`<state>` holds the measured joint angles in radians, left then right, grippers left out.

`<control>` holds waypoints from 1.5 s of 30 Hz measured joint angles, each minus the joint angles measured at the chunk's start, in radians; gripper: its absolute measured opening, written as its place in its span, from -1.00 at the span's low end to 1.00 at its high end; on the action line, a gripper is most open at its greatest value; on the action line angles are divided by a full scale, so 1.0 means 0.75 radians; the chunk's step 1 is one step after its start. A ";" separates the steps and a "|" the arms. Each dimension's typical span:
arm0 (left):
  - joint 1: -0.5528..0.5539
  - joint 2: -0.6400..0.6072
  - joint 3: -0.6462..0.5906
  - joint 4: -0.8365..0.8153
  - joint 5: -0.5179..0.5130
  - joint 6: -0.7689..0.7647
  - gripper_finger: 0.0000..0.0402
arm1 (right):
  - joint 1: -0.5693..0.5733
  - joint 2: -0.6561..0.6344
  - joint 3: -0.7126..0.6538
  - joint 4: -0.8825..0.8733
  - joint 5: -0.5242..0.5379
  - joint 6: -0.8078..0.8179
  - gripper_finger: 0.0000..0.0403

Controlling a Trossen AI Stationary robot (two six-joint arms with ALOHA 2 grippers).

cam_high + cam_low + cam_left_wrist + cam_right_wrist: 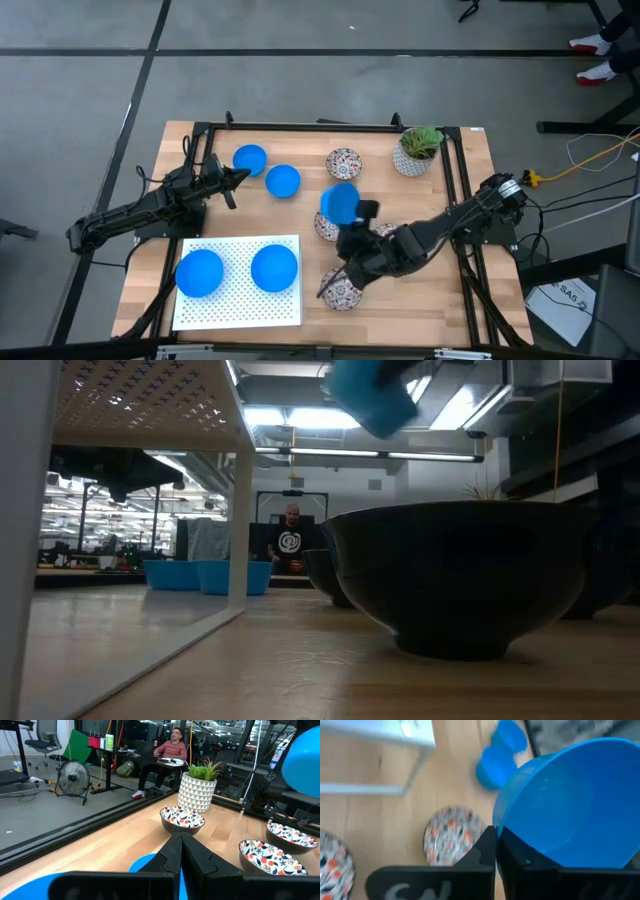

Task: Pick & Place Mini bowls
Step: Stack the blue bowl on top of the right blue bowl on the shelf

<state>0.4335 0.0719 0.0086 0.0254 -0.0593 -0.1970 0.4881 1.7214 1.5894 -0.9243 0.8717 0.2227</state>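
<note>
Pale wooden table (420, 285) planks carry everything, with grey floor around. Nearest the front edge on the left, a white perforated rack (238, 305) holds two blue bowls (199, 273) side by side. To its right near the front sits a floral bowl (342, 290), partly under the right arm. That arm reaches in from the right edge, bent at the elbow and stretched leftward toward the table's middle; the right gripper (496, 840) is clamped on the rim of a lifted blue bowl (341, 203), which hangs tilted above the table. Another floral bowl (327, 226) lies just beneath it. The left arm stretches from the left edge, low over the table, its left gripper (181, 842) pinched closed on nothing, pointing at two more blue bowls (283, 181). Farther back stand one more floral bowl (344, 162) and a potted plant (415, 152). Beyond, a person (172, 747) sits at a desk.
</note>
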 joint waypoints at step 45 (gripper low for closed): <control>0.000 0.000 0.000 0.000 0.000 0.000 -0.99 | -0.133 0.068 0.000 0.894 -1.024 -1.465 -0.96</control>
<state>0.4335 0.0719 0.0086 0.0257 -0.0593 -0.1967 0.3885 1.7725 1.5894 -0.2541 0.1036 -0.8757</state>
